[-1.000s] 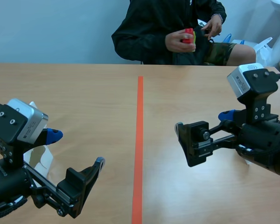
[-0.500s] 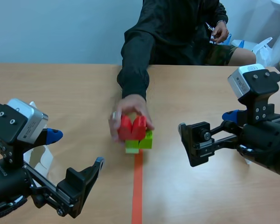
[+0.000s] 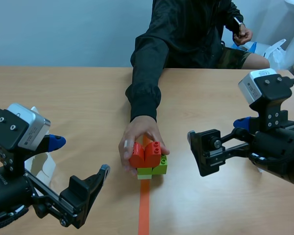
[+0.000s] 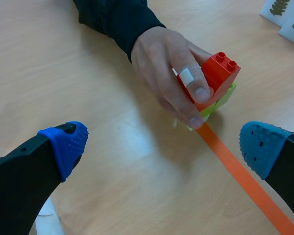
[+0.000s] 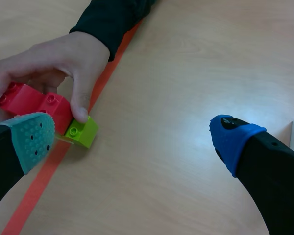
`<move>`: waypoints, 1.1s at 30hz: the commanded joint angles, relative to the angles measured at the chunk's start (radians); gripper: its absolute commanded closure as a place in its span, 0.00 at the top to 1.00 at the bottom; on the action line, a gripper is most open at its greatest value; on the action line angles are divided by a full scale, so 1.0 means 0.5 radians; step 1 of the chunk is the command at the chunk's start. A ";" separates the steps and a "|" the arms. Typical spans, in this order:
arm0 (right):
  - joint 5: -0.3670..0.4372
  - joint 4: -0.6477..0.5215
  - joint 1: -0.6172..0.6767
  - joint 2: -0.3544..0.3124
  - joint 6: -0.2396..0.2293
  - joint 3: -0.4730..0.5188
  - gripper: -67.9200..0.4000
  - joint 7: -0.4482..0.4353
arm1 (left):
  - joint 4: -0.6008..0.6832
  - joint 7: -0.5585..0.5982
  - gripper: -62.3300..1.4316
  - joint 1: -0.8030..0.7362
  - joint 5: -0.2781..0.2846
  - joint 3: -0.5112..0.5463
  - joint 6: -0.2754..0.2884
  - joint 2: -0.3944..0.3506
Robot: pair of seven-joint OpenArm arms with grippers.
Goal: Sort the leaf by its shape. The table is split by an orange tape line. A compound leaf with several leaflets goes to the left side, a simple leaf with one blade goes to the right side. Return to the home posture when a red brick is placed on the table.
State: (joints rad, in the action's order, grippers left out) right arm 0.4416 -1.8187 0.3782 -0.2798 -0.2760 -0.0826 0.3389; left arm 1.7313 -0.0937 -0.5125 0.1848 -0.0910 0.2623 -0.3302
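**Red brick just landed on the table**

A second ago the person across from me, at 12 o'clock, had the blocks up by their chest and the orange tape line (image 3: 144,210) was bare. Now their hand (image 3: 139,139) is down on the table (image 3: 78,93), fingers wrapped over a red brick (image 3: 146,154) stacked on a lime green brick (image 3: 156,169), sitting right on the tape. The stack is a bit closer to me than it was half a second back. From my left gripper (image 3: 80,155) it's at 3 o'clock, from the right gripper (image 3: 213,127) about 8. Both grippers have their fingers spread wide apart, and neither arm has budged. Left wrist cam shows two white leaf cards (image 4: 280,9) well past the brick.
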 commanded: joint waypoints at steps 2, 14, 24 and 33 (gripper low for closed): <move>0.014 -0.032 0.020 -0.022 -0.001 0.008 1.00 -0.043 | 0.031 0.001 1.00 0.000 0.027 0.003 0.005 0.000; -0.039 -0.116 0.143 -0.028 -0.001 0.010 1.00 -0.066 | 0.034 -0.086 1.00 -0.014 0.082 0.004 0.095 -0.002; -0.101 -0.185 0.251 -0.028 -0.002 0.009 1.00 -0.078 | 0.095 -0.173 1.00 -0.023 0.149 0.008 0.149 -0.012; -0.156 -0.188 0.260 -0.056 -0.002 0.009 1.00 -0.077 | 0.116 -0.179 1.00 -0.056 0.149 0.008 0.200 -0.134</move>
State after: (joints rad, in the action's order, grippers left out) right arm 0.3553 -1.8980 0.5159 -0.2871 -0.2760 -0.0826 0.3141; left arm 1.7653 -0.1925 -0.5301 0.2543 -0.0910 0.3637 -0.3820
